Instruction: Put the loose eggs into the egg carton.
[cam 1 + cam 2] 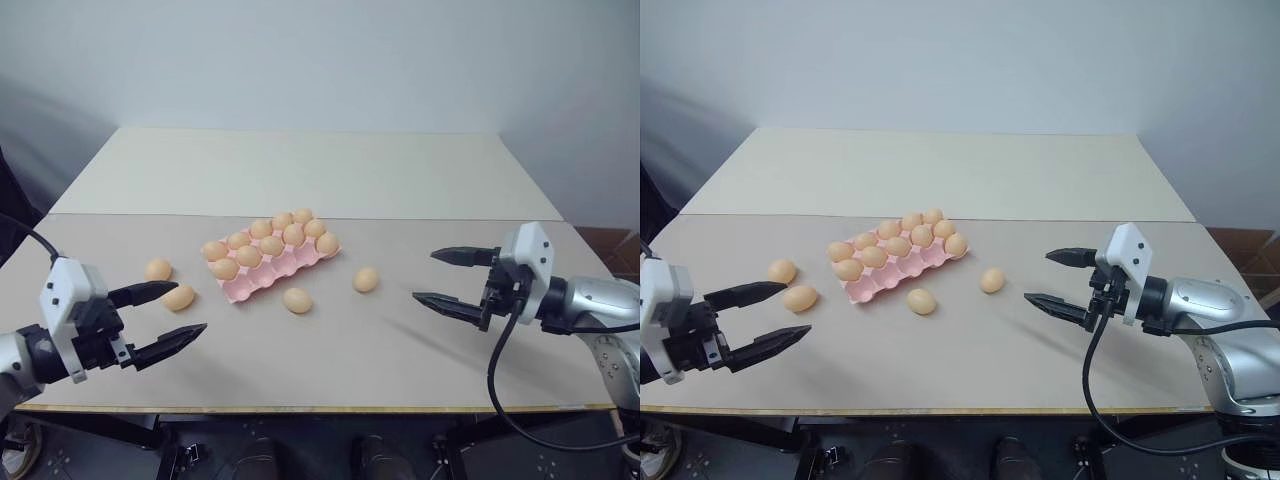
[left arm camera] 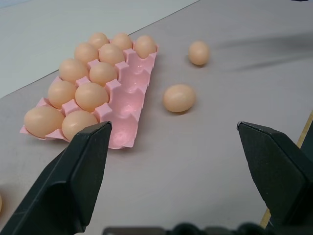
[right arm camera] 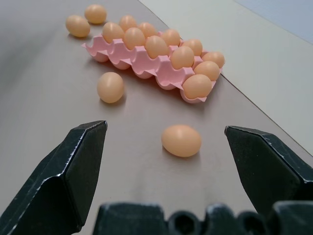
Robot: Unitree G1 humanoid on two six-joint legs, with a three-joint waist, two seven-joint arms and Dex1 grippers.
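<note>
On the table (image 1: 420,370), a pink carton (image 1: 262,281) sits centre, its near row empty but for one egg; four loose eggs (image 1: 366,279) lie around it. Both the left gripper (image 1: 160,317) and right gripper (image 1: 452,279) hover wide, empty. Best approach: straddle the nearest egg, close gently.

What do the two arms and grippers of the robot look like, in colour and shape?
Both look alike. Each gripper, the left gripper and the right gripper, has two long black fingers that taper to a point, on a black base with a white angular housing behind it. The right arm is a rounded silver-grey tube, and a black cable hangs from its wrist in a loop. A thin black cable also runs near the left arm.
</note>
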